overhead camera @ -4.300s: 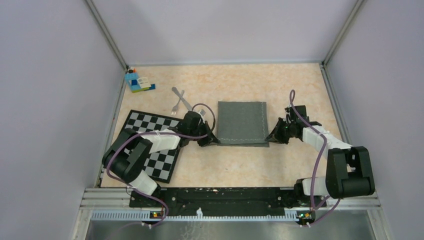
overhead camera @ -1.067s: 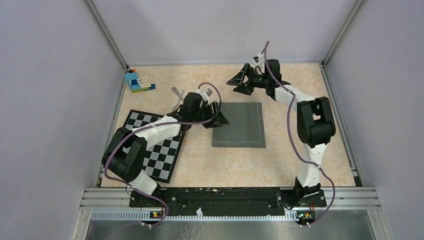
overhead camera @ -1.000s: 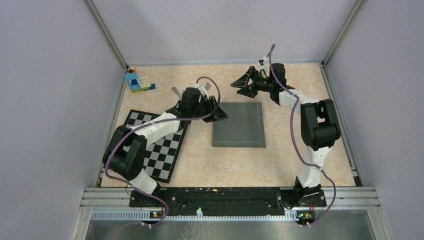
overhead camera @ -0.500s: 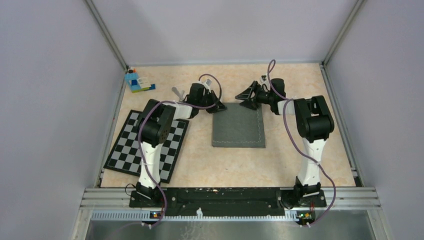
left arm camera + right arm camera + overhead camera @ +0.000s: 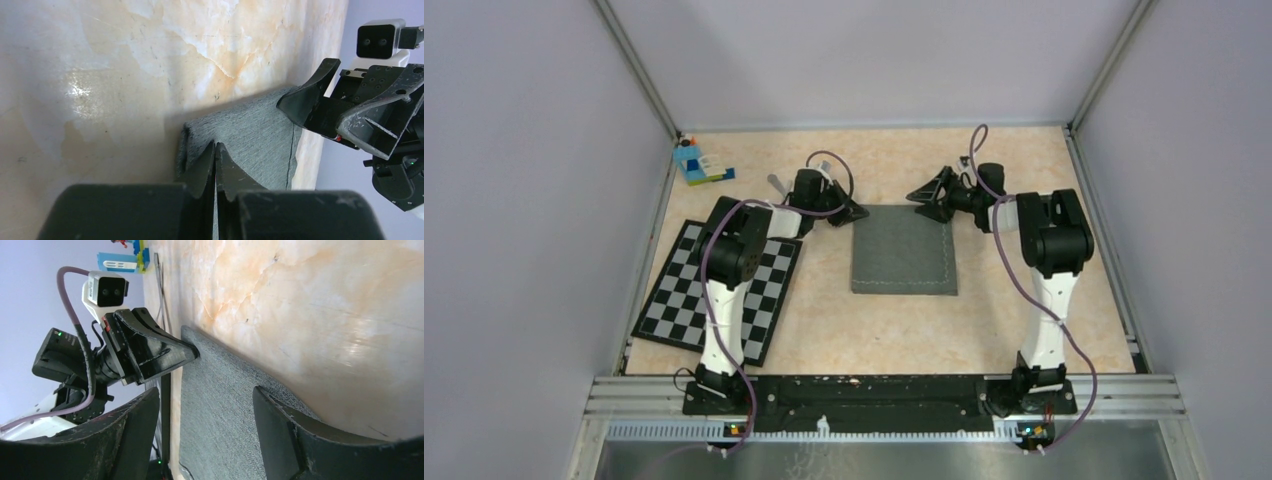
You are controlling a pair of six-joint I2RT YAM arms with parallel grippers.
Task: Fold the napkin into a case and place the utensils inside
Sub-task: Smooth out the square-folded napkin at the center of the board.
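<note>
Both arms now sit at the far edge of the napkin; a few seconds ago they worked its near corners. In between they lift clear and swing round beyond the cloth, which lies much as it did, a flat dark grey rectangle on the table, stitched hem along its right and near sides.

The left gripper is down on the napkin's far-left corner, its fingers pressed together. The cloth puckers up beside the tips, so it appears to be pinching that corner. The right gripper is at the napkin's far-right corner with its fingers spread wide, the cloth edge running between them. It has not closed, and whether it touches the cloth is hard to tell.

This reads as shifting and straightening the flat napkin, not the start of a new fold. The cloth is not yet a narrow case, so the task is at an early stage.

The utensils lie untouched to the left of the napkin's far-left corner, partly hidden by the left arm. The checkered mat lies left of the napkin, and a blue brick block stands farther off, beyond the utensils.
</note>
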